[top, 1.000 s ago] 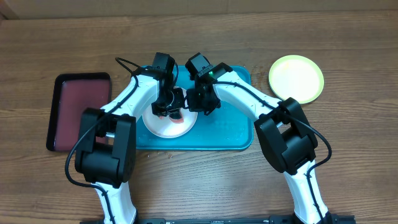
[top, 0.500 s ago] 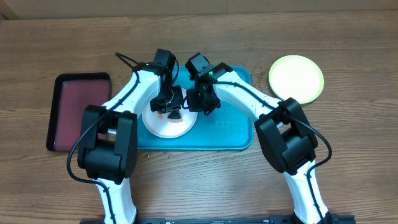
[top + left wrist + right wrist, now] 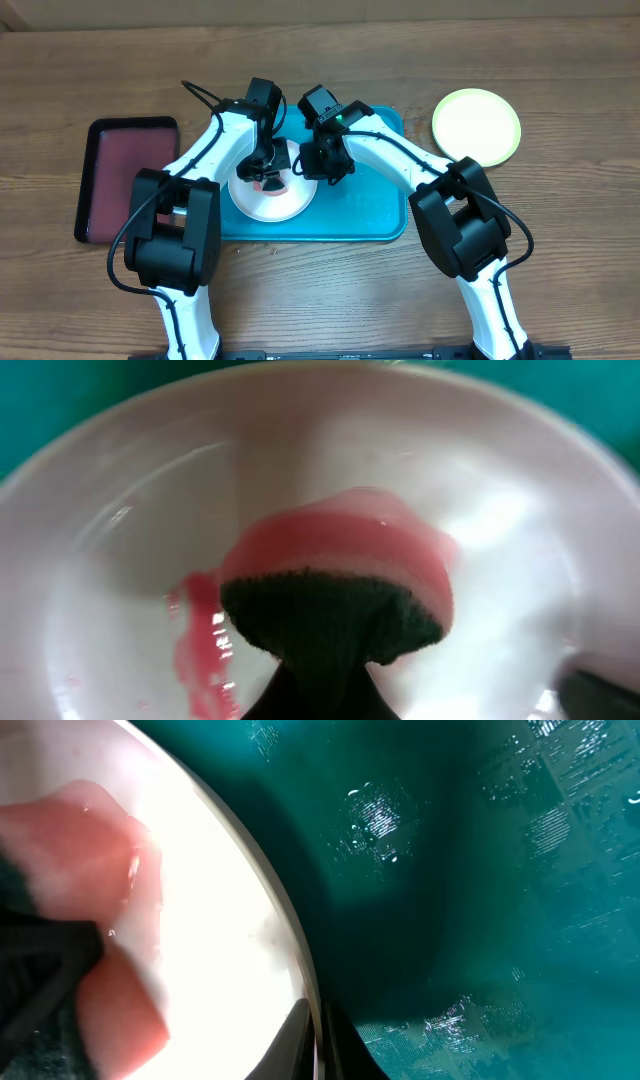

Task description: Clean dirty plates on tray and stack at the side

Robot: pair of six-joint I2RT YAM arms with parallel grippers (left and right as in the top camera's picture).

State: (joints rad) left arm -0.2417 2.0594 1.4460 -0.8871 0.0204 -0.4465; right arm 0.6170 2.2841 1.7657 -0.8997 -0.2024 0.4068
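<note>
The table is seen in brown wood, crossed by a darker grain. The tray is coloured teal-blue. The white plate is marked with a red-pink smear. The sponge is pink, with a very dark green face. The second plate is coloured yellow-green. The smaller tray is dark red and is rimmed in black.

Surface: wood table (brown planks).
Middle: teal tray, wet.
Left: red tray, well apart from it.
Right: green plate, near the teal tray's far corner.
</note>
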